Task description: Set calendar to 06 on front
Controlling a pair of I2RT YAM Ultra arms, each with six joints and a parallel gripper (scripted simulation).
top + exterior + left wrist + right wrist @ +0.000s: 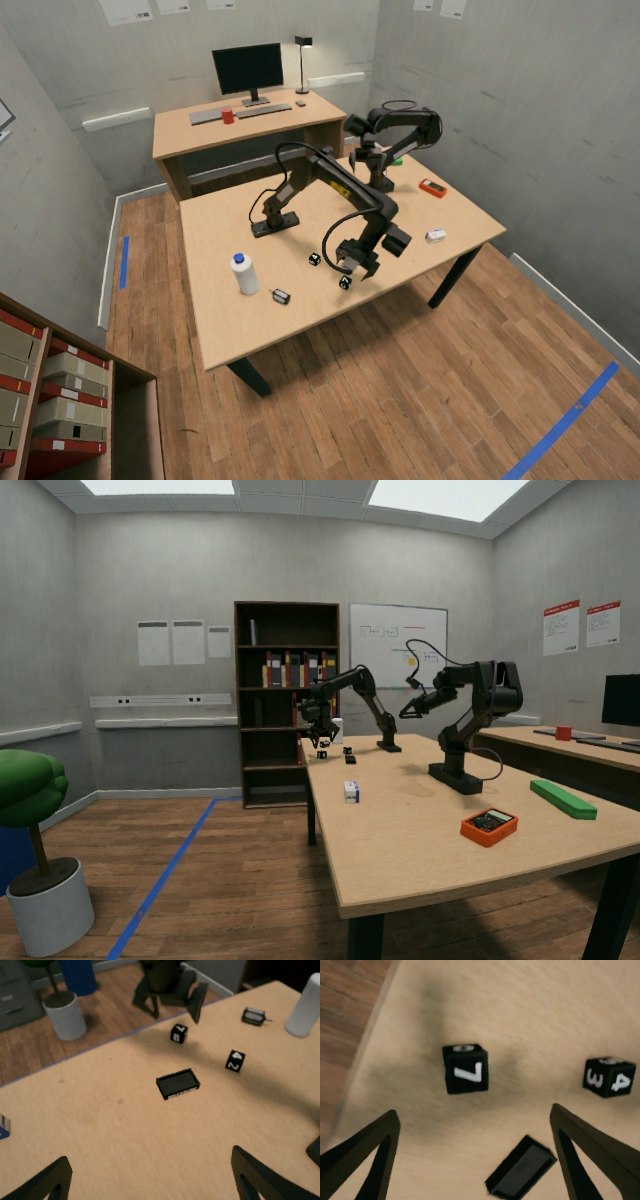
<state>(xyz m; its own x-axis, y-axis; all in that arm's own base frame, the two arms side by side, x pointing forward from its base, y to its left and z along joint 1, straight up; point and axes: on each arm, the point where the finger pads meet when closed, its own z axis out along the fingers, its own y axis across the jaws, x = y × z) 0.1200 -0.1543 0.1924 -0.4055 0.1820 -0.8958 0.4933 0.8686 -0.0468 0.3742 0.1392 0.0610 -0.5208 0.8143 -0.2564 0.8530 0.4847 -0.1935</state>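
- The white bottle (245, 276) (340, 731) (305, 1007) is stood upright on the table, blue cap on top.
- Just beside it, a small grey-and-black gadget (280, 296) (254, 1016) can be seen.
- Next up, the cube with the 4 (314, 259) (347, 750) (235, 1061) (609, 1077) is sat on the tabletop, outside the tray. A 3 is also shown in the right wrist view, and a 2 in the left wrist one.
- Then the cube with the 7 (345, 282) (321, 754) (179, 1033) (466, 1070), near the table edge and also out of the tray, so 06 isn't set. An 8 can be read on it too.
- The right gripper (358, 271) (324, 742) (177, 1019) (474, 1113) is held above the table near that cube, wide open, nothing gripped.
- The black tray (350, 759) (178, 1084) (522, 1170) is lying on the table, no cube in it. It's hidden in the top view.
- The left gripper (363, 167) (403, 715) (149, 1159) is raised well apart from the cubes, also wide open and empty.
- Furthest over, an orange meter (432, 188) (489, 826) and a small white-and-blue box (435, 236) (351, 792) (4, 1126) are on the table.
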